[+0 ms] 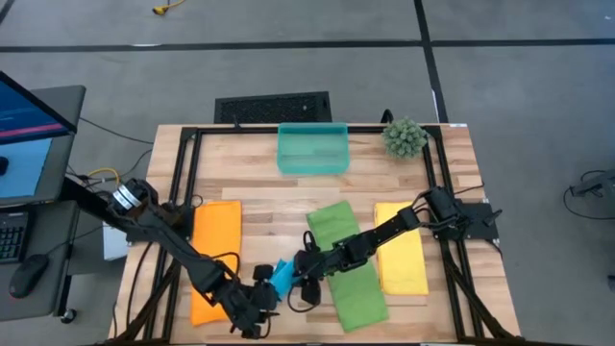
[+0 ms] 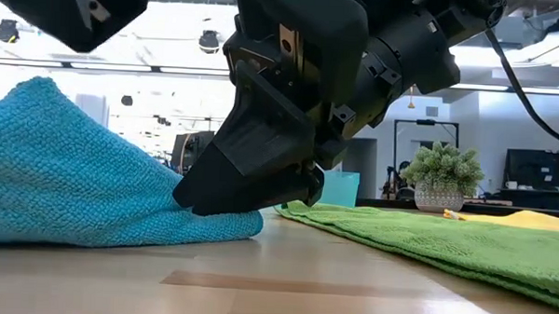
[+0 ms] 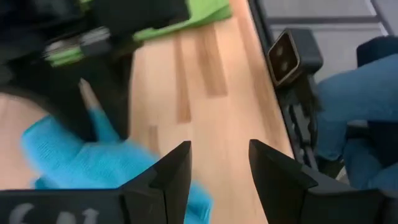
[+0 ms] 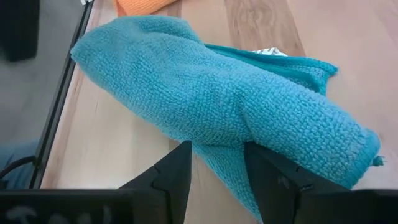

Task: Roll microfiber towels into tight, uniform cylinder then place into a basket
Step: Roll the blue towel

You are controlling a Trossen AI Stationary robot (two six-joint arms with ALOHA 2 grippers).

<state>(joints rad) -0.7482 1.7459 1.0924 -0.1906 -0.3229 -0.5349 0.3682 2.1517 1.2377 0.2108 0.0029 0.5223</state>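
The bright blue towel (image 1: 282, 276) lies bunched and partly rolled near the table's front edge, between my two grippers. My right gripper (image 4: 217, 152) is part open around it. My left gripper (image 3: 219, 149) hovers open just left of it (image 3: 81, 162), with bare wood showing between its fingers. The green towel (image 1: 346, 264) lies flat in the middle, partly under my right arm. The orange towel (image 1: 216, 259) lies flat at the left and the yellow towel (image 1: 399, 248) flat at the right. The teal basket (image 1: 312, 147) stands at the far edge. My right gripper has a low fold of the blue towel (image 4: 219, 160) between its two fingers, near one end of the bundle. The fingers (image 2: 250, 189) slant down from the table's right. That end rests on the table, and the bundle (image 2: 74, 178) rises away from the fingers.
A spiky plant ball (image 1: 404, 137) stands right of the basket at the far edge. A black frame (image 1: 192, 173) borders the tabletop. A monitor and keyboard (image 1: 19, 125) stand off the table's left. A person's leg in jeans (image 3: 367, 93) shows beyond the near edge.
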